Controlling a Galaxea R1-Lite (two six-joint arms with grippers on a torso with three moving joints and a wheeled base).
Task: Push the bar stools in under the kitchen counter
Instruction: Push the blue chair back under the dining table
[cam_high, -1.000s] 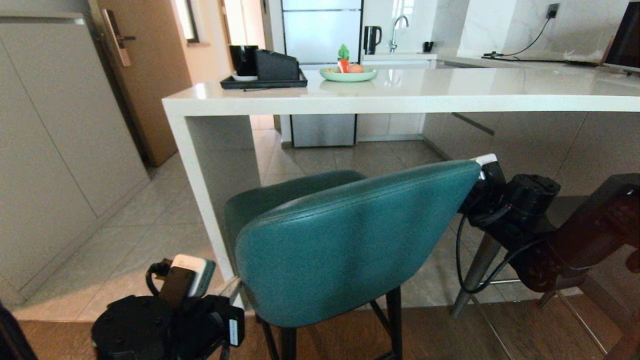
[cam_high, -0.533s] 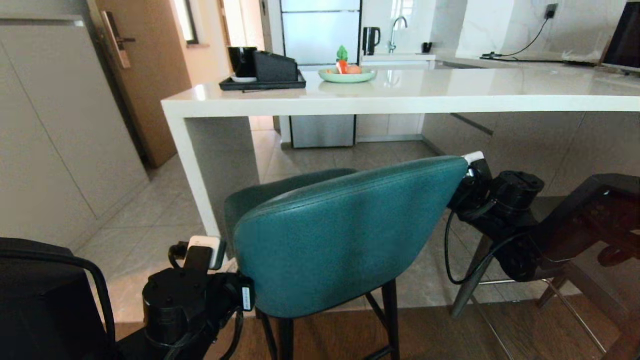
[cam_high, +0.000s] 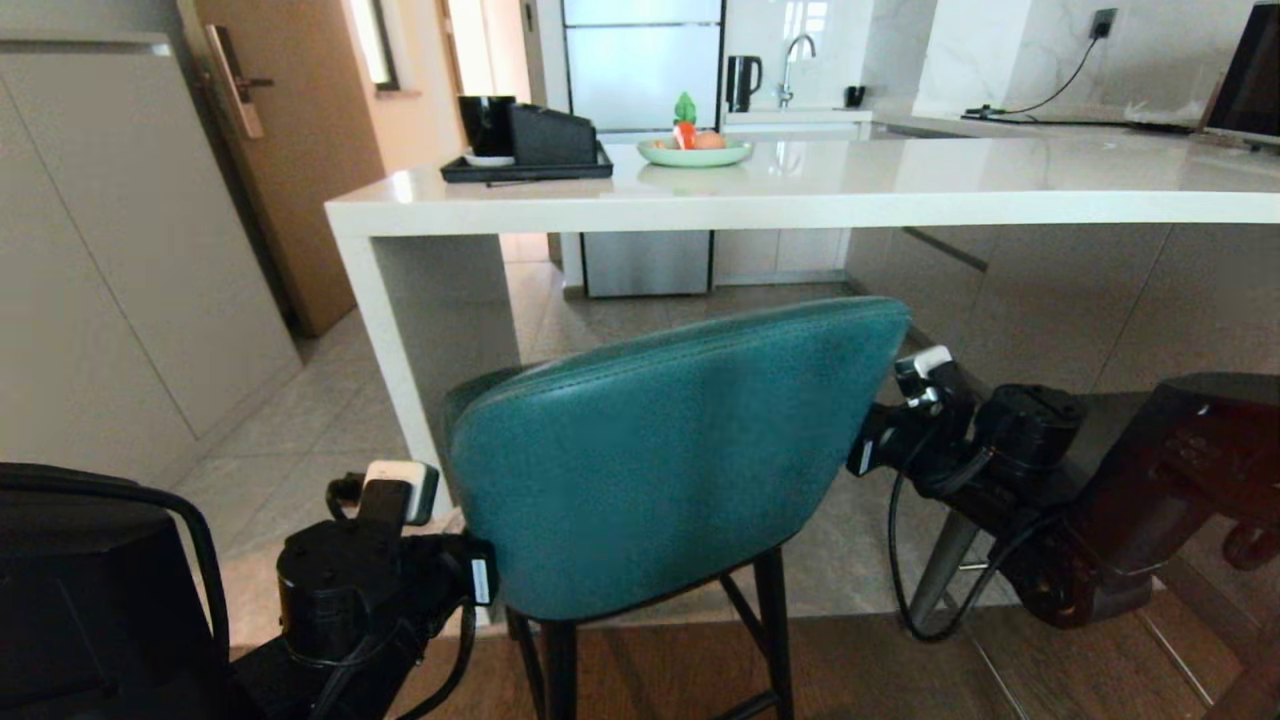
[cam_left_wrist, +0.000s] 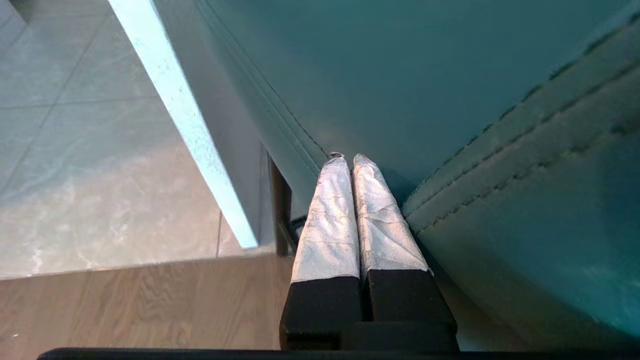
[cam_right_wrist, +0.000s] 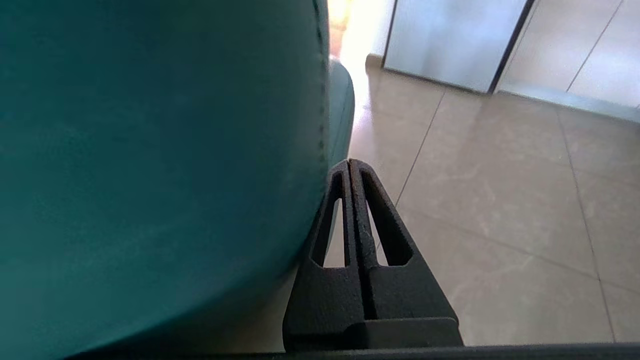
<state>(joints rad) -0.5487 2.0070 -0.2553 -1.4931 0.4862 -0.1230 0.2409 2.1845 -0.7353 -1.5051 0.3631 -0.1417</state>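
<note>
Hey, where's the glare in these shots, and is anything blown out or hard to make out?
Head view: window light gleams on the kitchen counter, mirroring the green plate. Right wrist view: a blown-out patch above the teal stool hides the floor there; the shut right gripper reads clearly. Left wrist view: even light, soft sheen on the tiles; left gripper shut against the teal leather.

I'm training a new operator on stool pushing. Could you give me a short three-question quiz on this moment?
1. True or false: the teal stool stands fully under the kitchen counter.
2. The left claw is: A) open, B) shut, C) shut on a stool leg.
3. Fill in: the right claw sits beside the stool's ___ edge.

Key: 1 false; 2 B; 3 right.
</note>
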